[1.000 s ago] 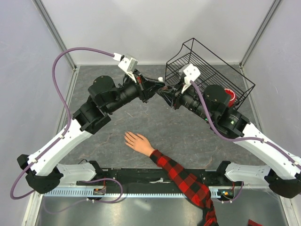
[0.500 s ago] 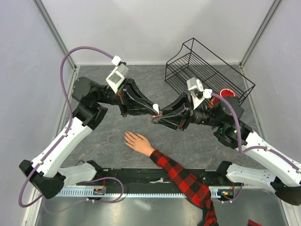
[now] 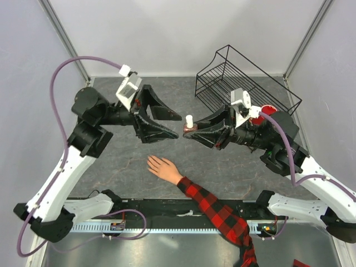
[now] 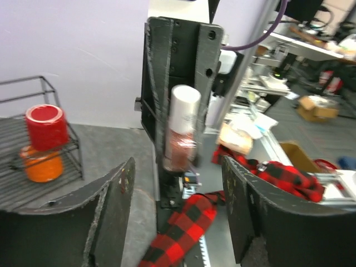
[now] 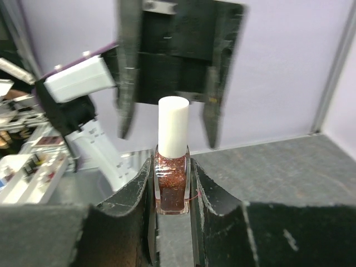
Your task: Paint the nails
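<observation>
One arm in a plaid sleeve (image 3: 217, 210) comes in over the near edge of the bench (image 3: 222, 161), from the right side. Its hand (image 3: 164, 168) lies flat on the grey surface, near the middle, with the fingers spread and pointing to the far left. The nails (image 3: 149, 160) are at the tips of those fingers, but they are too small to tell their colour.

Beyond the hand, above the bench, the two end effectors face each other. The right end effector (image 3: 194, 131) is closed narrow on a small bottle (image 5: 171, 192) of glittery dark red polish. Its two fingers (image 5: 139, 194) press the glass from both sides, and the bottle stands upright. A white cap (image 5: 173, 127) sits on top of the bottle. The bottle is apart from the hand, beyond it and a little to the right.

The left end effector (image 3: 178, 127) is wide open and holds nothing. Its fingertips (image 3: 180, 118) are just beside the bottle, on its left, one on the far side and one on the near side. In the left wrist view the bottle shows between them.

Farther back, at the far right of the bench, stands a black wire basket (image 3: 261, 71). Inside it a red pot (image 4: 45, 119) rests on an orange pot (image 4: 41, 162).
</observation>
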Action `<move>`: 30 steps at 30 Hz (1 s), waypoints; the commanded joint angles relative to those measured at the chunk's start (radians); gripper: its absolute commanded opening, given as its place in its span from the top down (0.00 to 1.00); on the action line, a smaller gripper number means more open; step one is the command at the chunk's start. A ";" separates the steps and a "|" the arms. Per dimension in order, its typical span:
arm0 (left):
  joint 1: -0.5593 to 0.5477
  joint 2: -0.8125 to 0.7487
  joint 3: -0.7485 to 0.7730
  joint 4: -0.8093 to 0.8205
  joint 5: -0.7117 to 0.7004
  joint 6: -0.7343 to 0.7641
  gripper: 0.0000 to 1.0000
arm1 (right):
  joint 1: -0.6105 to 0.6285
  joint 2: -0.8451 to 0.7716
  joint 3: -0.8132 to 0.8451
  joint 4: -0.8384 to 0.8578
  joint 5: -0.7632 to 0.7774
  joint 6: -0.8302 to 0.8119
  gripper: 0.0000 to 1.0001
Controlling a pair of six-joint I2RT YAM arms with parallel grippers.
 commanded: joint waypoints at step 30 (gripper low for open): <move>-0.171 0.020 0.060 -0.166 -0.925 0.098 0.44 | 0.005 0.189 0.206 -0.241 0.579 -0.178 1.00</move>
